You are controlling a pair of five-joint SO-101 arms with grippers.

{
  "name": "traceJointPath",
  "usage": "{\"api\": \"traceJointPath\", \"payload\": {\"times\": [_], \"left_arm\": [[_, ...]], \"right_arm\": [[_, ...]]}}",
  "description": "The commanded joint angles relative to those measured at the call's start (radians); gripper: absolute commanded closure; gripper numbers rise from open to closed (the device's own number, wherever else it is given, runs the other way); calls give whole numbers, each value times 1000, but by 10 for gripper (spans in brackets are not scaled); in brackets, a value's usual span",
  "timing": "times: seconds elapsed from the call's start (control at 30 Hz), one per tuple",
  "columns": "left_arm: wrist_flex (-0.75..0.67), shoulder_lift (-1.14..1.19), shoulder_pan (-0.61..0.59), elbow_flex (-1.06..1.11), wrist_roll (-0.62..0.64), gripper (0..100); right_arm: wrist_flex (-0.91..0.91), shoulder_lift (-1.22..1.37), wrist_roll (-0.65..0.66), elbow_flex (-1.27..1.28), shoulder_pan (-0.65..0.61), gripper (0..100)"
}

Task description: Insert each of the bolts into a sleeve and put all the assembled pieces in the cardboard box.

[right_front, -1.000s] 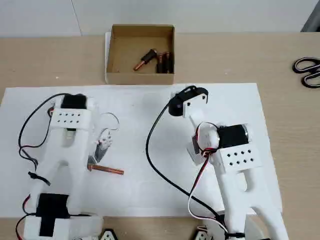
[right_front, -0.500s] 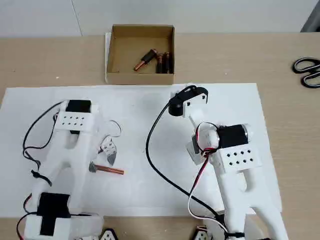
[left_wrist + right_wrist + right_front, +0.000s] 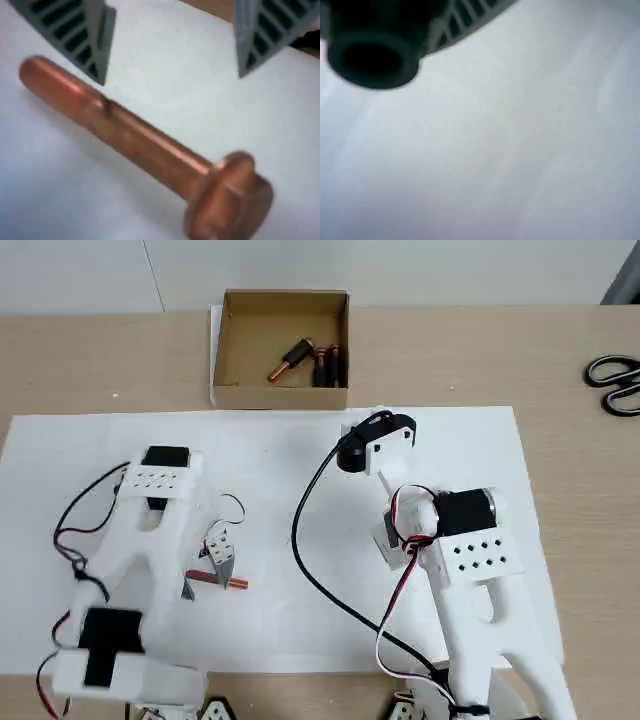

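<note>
Currently: left gripper (image 3: pixel 172 72) spread wide, straddling copper bolt (image 3: pixel 145 145) lying flat on white paper (image 3: pixel 280 450); right gripper (image 3: pixel 400 25) pinching black sleeve (image 3: pixel 372 60) above paper; cardboard box (image 3: pixel 228 340) holding assembled pieces (image 3: pixel 312 362).

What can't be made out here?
Pieces in the cardboard box: too small in the high view to count.
Black sleeve: blurred and cut off by the right wrist view's edge; whether it is gripped is unclear.
Copper bolt: head blurred and clipped by the left wrist view's edge.
</note>
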Motion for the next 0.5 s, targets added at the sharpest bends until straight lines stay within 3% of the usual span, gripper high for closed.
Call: {"api": "traceJointPath", "payload": {"times": [0.0, 0.2, 0.47], "left_arm": [[-35, 87, -25, -12, -3, 839], [-49, 150, -84, -101, -3, 998], [38, 6, 15, -166, -8, 986]], "right_arm": [[-16, -31, 12, -5, 10, 994], [-12, -30, 12, -3, 10, 994], [-19, -24, 12, -3, 10, 993]]}}
